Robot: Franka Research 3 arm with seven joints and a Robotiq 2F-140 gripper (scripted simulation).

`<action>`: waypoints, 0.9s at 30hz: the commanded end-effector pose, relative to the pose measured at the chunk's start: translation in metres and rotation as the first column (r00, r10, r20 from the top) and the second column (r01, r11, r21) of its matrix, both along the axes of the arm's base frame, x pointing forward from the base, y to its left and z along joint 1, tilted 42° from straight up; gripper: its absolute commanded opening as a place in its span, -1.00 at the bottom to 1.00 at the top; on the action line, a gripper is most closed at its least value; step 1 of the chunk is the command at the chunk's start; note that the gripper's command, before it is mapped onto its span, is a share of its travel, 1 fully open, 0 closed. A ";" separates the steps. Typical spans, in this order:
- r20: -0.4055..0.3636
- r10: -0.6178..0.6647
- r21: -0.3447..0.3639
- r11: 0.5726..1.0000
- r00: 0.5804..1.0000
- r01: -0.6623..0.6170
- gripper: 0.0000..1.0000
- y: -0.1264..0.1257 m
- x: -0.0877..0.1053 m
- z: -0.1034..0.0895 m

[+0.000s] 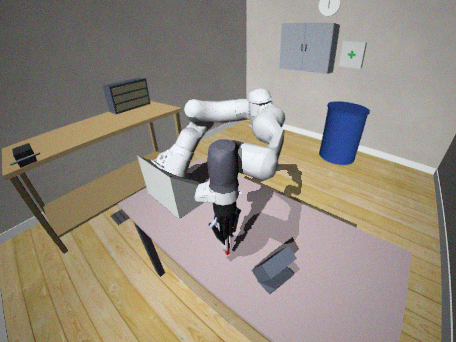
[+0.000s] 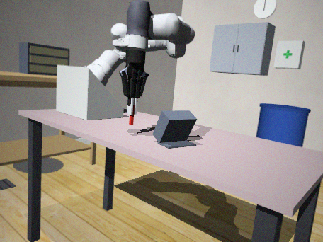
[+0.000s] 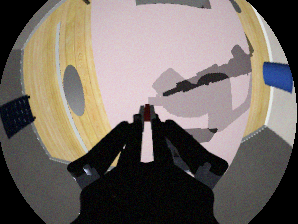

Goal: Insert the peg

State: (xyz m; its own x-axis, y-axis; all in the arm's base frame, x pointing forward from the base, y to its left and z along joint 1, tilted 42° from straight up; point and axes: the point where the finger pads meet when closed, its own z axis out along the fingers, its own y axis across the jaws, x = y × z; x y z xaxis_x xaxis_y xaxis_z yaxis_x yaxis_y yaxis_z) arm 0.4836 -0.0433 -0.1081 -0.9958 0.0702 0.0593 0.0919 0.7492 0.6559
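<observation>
The red peg (image 1: 227,252) (image 2: 131,120) (image 3: 147,113) is upright between the fingertips, its lower part sticking out below them. My gripper (image 1: 228,243) (image 2: 132,106) (image 3: 147,111) points down and is shut on the peg. In the exterior view the peg's lower end is a little above the pink table (image 2: 230,152). The blue-grey block with the sloped panel (image 1: 275,265) (image 2: 177,127) stands on the table, to the right of the peg in the top and exterior views. I cannot make out its hole in these frames, and I cannot identify the block in the wrist view.
A pale wedge-shaped housing (image 1: 162,190) (image 2: 72,92) stands around the arm's base at the table's left end. A wooden workbench (image 1: 90,127) stands beyond the table on the left. A blue bin (image 1: 344,132) (image 2: 283,124) (image 3: 278,76) stands on the floor well away from the block.
</observation>
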 end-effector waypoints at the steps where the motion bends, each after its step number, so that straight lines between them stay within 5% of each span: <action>1: -0.009 0.009 0.010 1.000 1.000 -0.009 -1.00 -0.007 -0.004 0.012; 7: -0.009 0.008 0.010 1.000 1.000 -0.008 -1.00 -0.020 -0.004 0.027; 16: 0.035 0.036 -0.059 0.998 0.999 -0.033 -1.00 -0.032 0.006 0.034; 27: 0.095 0.090 -0.160 0.984 0.991 -0.074 -1.00 -0.057 0.020 0.064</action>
